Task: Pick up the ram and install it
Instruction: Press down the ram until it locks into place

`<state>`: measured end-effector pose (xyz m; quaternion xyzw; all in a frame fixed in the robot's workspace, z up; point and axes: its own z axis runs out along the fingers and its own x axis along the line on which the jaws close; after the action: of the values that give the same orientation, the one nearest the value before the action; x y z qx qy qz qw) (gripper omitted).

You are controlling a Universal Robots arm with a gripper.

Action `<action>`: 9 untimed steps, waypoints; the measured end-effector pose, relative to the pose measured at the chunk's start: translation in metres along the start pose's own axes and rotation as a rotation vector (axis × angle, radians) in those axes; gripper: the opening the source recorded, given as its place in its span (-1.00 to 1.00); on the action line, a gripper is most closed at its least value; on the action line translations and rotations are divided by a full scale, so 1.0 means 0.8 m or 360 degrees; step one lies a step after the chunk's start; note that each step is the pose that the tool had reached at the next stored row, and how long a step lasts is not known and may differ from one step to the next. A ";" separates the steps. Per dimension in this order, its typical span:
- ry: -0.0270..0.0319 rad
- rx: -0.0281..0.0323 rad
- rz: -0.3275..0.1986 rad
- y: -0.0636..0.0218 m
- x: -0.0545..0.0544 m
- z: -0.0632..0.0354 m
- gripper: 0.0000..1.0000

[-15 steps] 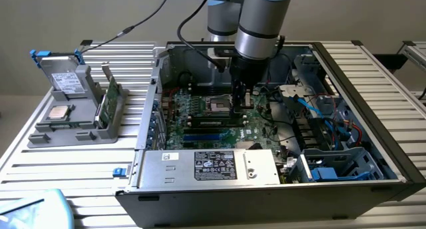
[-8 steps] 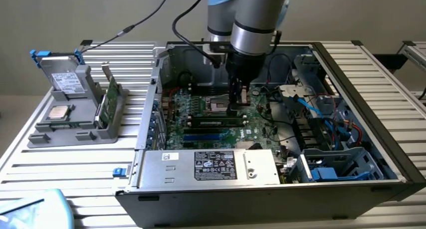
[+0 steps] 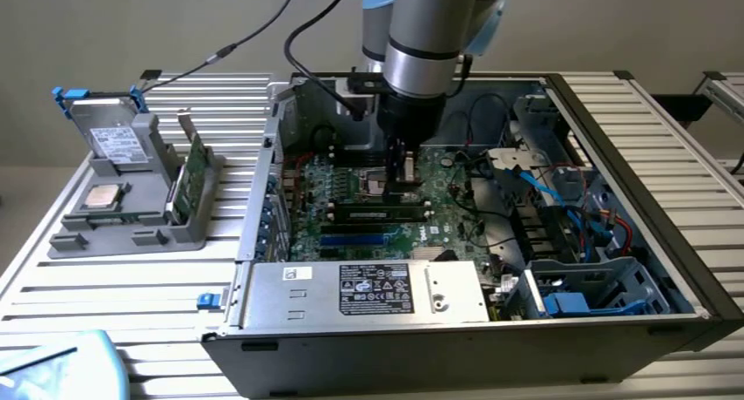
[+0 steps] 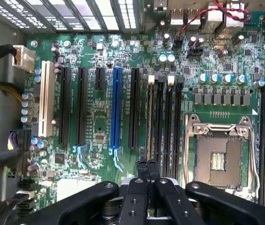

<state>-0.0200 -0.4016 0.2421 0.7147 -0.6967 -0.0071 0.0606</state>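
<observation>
Ram, one stick only, is seen edge-on, seated in the outermost of four parallel memory slots, just ahead of the fingertips. Its long axis is laid along the slot and runs straight away from the fingers. The two fingers of the one gripper are pressed together (tip against tip), close over the near end of the ram. One processor socket is seen beside the fingers.

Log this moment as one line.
gripper: shut | position: over memory slots, inside computer case | ram: appears seated in slot, at gripper tip
</observation>
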 end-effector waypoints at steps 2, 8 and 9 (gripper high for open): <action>0.00000 0.00038 0.0001 0.006 0.000 0.001 -0.79; 0.00000 0.00138 0.0003 0.021 -0.001 0.006 -0.79; -0.00001 0.00150 0.0003 0.022 -0.002 0.006 -0.79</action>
<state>-0.0384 -0.4012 0.2388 0.7143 -0.6975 -0.0037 0.0573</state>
